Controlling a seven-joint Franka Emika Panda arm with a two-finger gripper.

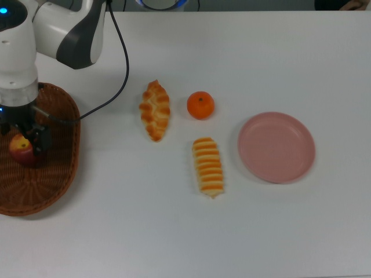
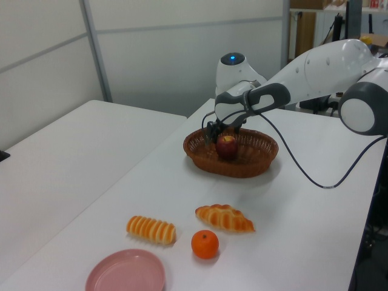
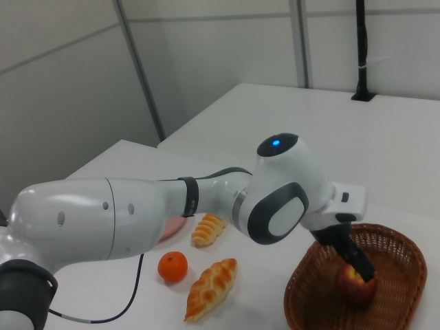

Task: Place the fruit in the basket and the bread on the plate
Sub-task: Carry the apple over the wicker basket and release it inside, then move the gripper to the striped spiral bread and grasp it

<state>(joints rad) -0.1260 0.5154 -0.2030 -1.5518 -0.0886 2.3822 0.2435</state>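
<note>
The wicker basket [image 1: 58, 168] was a big oval of brown woven cane with a raised rim, sitting at the top view's left edge of the white table [image 1: 232, 231]. Inside it the dark red apple [image 1: 22, 149], glossy with a yellow patch at the stem, rested low on the weave, and the gripper [image 1: 24, 145] was down around it, its black fingers spread wide open rather than closed on the apple. In the right view the apple [image 3: 355, 284] sat on the basket floor with one dark finger reaching onto its top.

The rest lay well apart from the basket. The braided pastry [image 1: 155, 110] was golden-brown, pointed at both ends, with pale patches. Just beside it, to the top view's right, was the mandarin [image 1: 200, 105], small, round and bright orange. Below that lay the striped roll [image 1: 208, 166], banded orange and cream across its length. The pink plate [image 1: 276, 147], round, smooth and shallow-rimmed, stood near the roll.

I could read no writing or labels anywhere.
</note>
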